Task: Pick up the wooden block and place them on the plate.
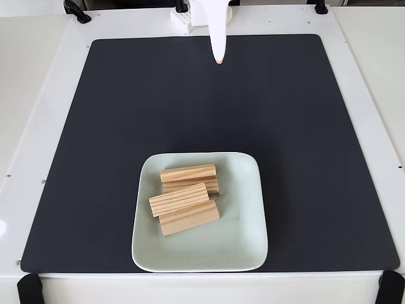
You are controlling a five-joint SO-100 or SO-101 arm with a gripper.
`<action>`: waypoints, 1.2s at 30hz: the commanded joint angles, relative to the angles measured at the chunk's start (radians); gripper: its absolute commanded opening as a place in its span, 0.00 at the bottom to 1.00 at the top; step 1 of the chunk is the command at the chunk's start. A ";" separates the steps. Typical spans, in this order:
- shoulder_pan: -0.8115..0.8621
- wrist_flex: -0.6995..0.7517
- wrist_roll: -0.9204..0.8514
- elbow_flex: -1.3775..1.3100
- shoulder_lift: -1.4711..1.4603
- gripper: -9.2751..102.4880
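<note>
Black clamps (30, 288) flank plate (247, 209) of wooden blocks (188, 199) on dark mat (126, 114).

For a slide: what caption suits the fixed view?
Four blocks piled on the plate; gripper retracted, holding nothing.

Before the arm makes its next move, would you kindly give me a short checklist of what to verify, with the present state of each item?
1. Blocks on the plate: ok, four lie piled together inside the rim.
2. Any block left on the mat: ok, none lies there.
3. Pile stable: cannot tell; the blocks overlap and some rest on others.
4. Hand away from the plate: ok, it sits at the far edge of the mat.
5. Hand empty: ok, nothing hangs from its tip.
6. Hand open or shut: cannot tell from the fixed view.
</note>
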 commanded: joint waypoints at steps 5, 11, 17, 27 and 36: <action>0.006 -0.109 0.003 0.275 0.302 0.08; 0.006 -0.109 0.003 0.477 0.500 0.08; 0.008 -0.109 0.003 0.643 0.686 0.08; 0.080 -0.098 0.002 0.871 1.000 0.08; 0.118 -0.103 0.003 0.907 1.039 0.08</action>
